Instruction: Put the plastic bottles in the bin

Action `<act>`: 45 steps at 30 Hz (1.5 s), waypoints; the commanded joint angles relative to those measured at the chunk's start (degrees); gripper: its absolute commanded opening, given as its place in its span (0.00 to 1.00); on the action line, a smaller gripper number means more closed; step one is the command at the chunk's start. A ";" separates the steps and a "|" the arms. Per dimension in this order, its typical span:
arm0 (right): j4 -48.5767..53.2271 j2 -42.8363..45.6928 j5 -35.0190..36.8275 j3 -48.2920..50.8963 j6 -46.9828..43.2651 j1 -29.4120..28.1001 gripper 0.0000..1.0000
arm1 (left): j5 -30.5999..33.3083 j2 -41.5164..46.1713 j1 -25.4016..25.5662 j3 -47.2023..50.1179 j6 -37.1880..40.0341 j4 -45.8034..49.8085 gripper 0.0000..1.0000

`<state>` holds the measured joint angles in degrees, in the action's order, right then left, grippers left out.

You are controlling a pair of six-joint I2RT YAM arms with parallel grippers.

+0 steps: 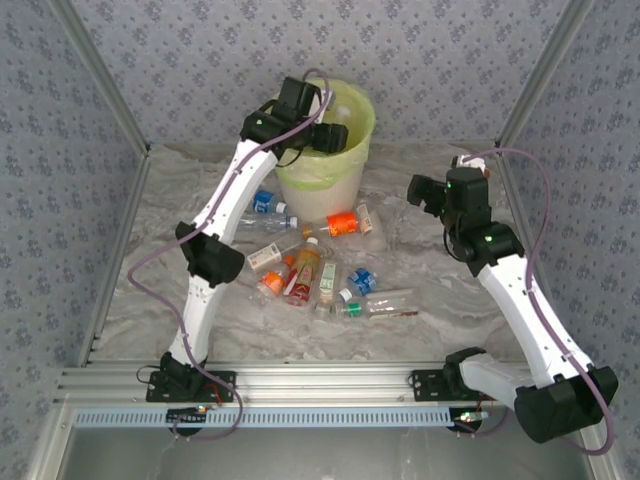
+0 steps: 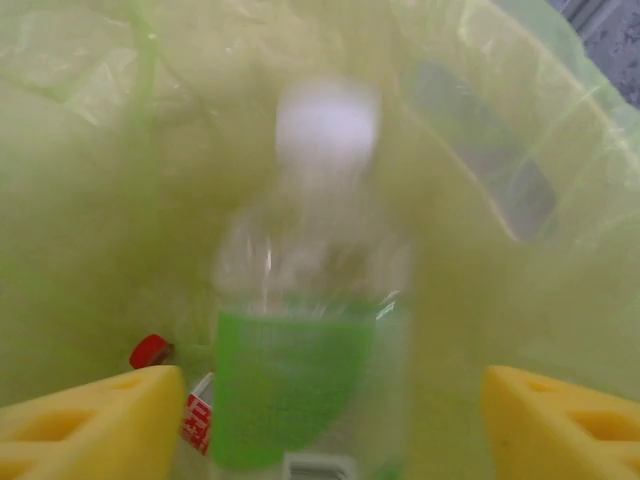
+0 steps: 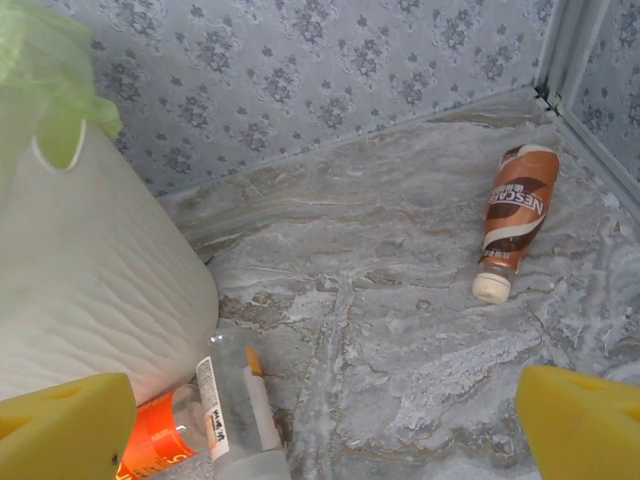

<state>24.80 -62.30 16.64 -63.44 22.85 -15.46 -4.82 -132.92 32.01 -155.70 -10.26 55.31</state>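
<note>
- My left pincer hangs over the round white bin with the yellow-green bag liner. Its jaws stand wide, clear of the blurred clear plastic bottle with a green label and white cap inside the liner.
- I judge a straight lift best, so no finger snags the bag.
- My right pincer is wide and empty; the other small plastic bottles lie on the marbled bench before the bin.
</note>
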 commanded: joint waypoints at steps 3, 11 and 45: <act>1.76 -2.65 -3.87 0.84 -1.82 5.13 1.00 | -9.20 4.72 -0.31 -2.85 -0.45 1.02 0.99; 3.68 -9.13 -6.54 0.89 -3.82 12.96 1.00 | -11.66 13.36 -0.28 4.97 -0.45 -2.68 0.99; 12.99 -67.51 -8.85 -47.71 -4.70 26.95 0.97 | 28.54 76.65 -6.04 96.66 -16.18 -39.79 1.00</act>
<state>32.40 -126.85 4.99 -106.00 17.15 12.16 21.04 -58.17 26.87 -60.14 -22.96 13.93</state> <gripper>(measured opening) 0.977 0.994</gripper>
